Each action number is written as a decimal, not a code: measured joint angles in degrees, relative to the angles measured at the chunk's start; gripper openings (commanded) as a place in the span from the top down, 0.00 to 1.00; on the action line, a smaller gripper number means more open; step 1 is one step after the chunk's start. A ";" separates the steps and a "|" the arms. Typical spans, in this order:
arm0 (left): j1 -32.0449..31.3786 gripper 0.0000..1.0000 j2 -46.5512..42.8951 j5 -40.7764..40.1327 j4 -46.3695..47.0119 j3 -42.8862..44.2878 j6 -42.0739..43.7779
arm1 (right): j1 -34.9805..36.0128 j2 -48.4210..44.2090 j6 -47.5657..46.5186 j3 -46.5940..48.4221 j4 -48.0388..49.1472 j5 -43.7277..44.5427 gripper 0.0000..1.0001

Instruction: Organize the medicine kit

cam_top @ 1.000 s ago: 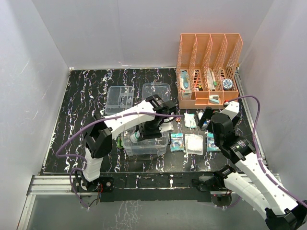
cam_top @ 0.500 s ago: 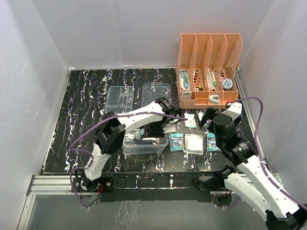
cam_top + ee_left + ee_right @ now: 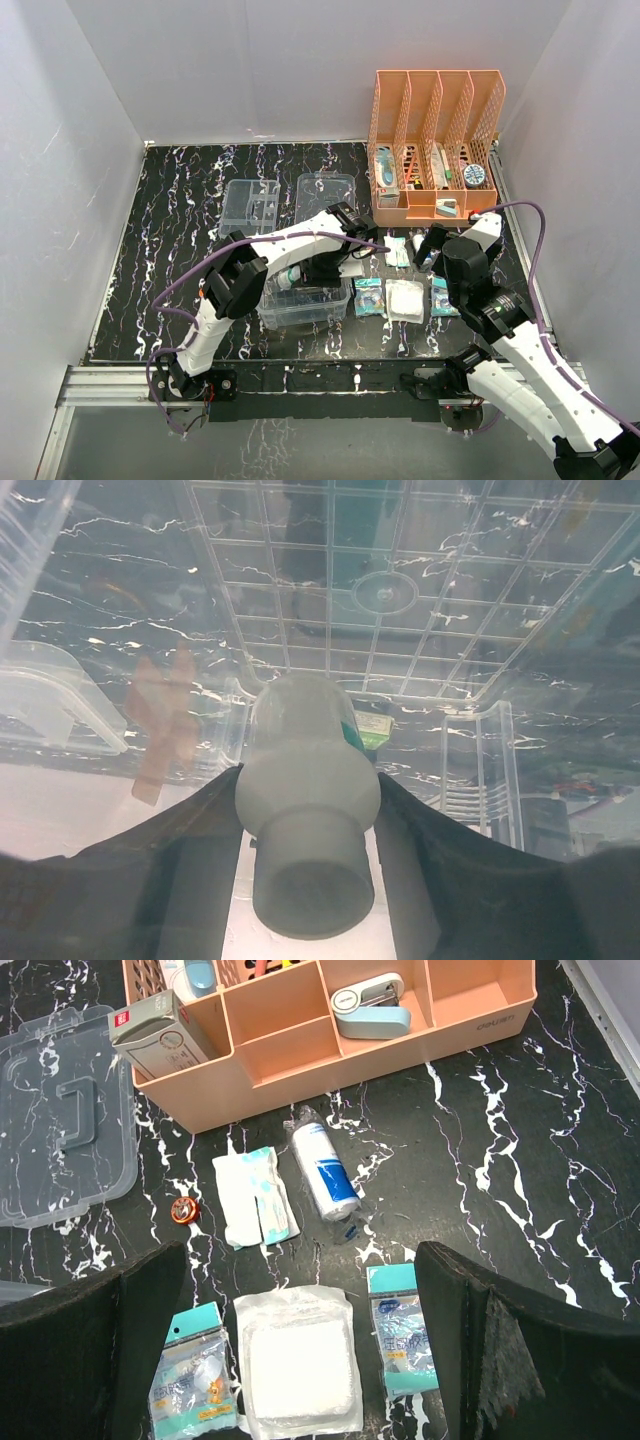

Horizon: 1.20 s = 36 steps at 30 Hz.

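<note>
The medicine kit's deep clear box, round-cornered with a grid-ribbed floor, sits at the near middle of the black, white-veined bench. Its shallow divided tray and handled lid lie side by side just beyond it. The left tool reaches into the box, opening around a frosted translucent bottle whose teal label is too blurred to read. The right tool hangs released, with nothing between its dark fingers, above loose supplies right of the box: a white gauze packet, two teal-printed sachets, a folded white pad in clear wrap and a small blue-labelled roll. At the far right stands the orange perforated rack. Its front compartments hold a red-topped carton and a pale blue-and-white device.
</note>
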 measured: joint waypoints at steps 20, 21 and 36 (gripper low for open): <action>0.07 0.22 -6.29 -2.51 -0.81 17.03 -1.68 | 0.00 0.63 0.00 0.00 0.00 0.00 0.02; 0.35 0.21 -7.26 -3.04 -0.04 18.34 -2.16 | 0.00 0.72 -0.02 0.00 0.00 0.00 0.02; 43.28 0.14 -54.18 5.09 18.67 -19.74 -6.67 | 0.76 15.65 -4.87 6.27 5.99 -4.55 0.02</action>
